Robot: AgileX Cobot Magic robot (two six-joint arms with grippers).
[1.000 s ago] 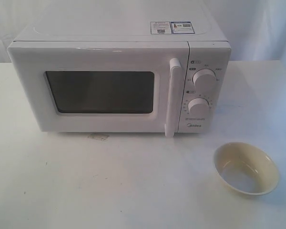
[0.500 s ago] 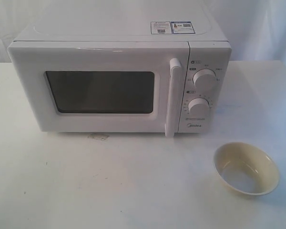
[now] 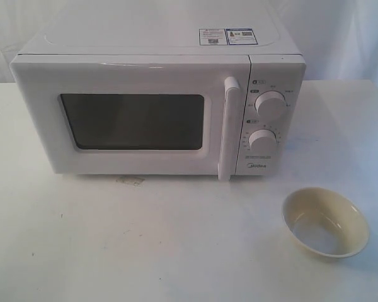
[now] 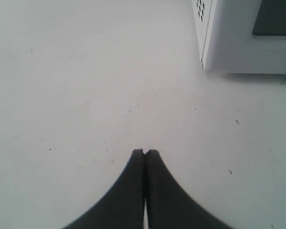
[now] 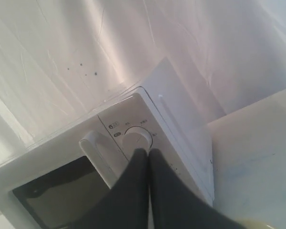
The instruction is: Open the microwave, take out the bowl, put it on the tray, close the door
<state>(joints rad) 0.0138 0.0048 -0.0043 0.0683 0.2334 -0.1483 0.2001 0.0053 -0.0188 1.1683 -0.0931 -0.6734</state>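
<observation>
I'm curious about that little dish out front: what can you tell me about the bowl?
The bowl is small, round, glossy cream-yellow, paler inside, and empty. It sits upright on the white table, low right in the exterior view, in front of the microwave and apart from it. Only the table touches it.

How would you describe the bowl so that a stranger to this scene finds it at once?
Find the white microwave on the white table. In front of its right end, apart from it, sits the bowl. It alone is small, round and cream-yellow.
</observation>
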